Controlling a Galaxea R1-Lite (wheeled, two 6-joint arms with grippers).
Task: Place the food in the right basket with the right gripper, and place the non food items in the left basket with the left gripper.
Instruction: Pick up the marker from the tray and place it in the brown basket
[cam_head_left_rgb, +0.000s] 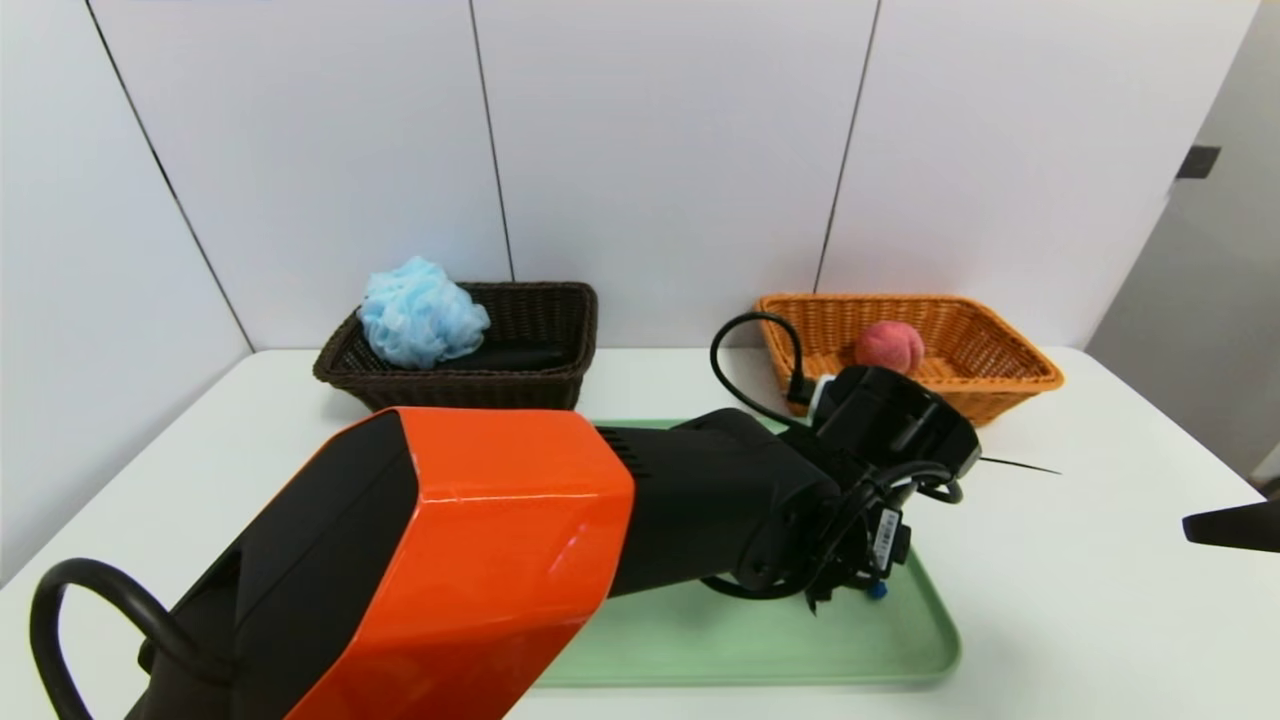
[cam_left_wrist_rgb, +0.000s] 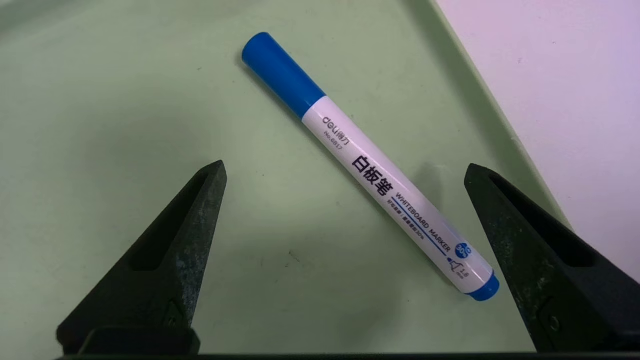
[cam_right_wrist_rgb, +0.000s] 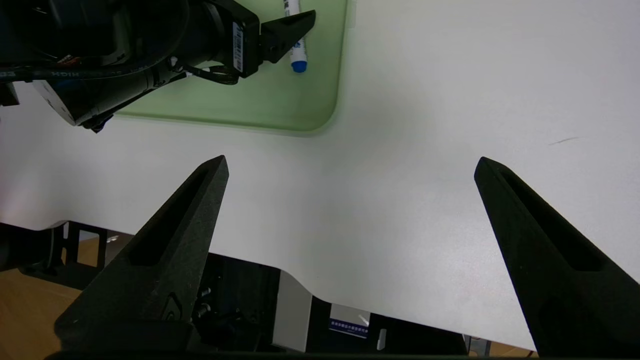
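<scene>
Over the tray (cam_head_left_rgb: 760, 650) — left gripper (cam_left_wrist_rgb: 345, 167), fingers open above the marker (cam_left_wrist_rgb: 395, 185); right gripper (cam_right_wrist_rgb: 352, 162), fingers open — over the worktop (cam_right_wrist_rgb: 400, 210).

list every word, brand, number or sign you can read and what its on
"deli得力" on the marker
"No.6817" on the marker
"白板笔" on the marker
"WHITEBOARD MARKER" on the marker
"1.8" near the marker's end; the small lines and blue round badge are too small to read surely
"HDIK", partly, on the left arm's cable
The left arm's barcode label and the white box's print: too small to read
</scene>
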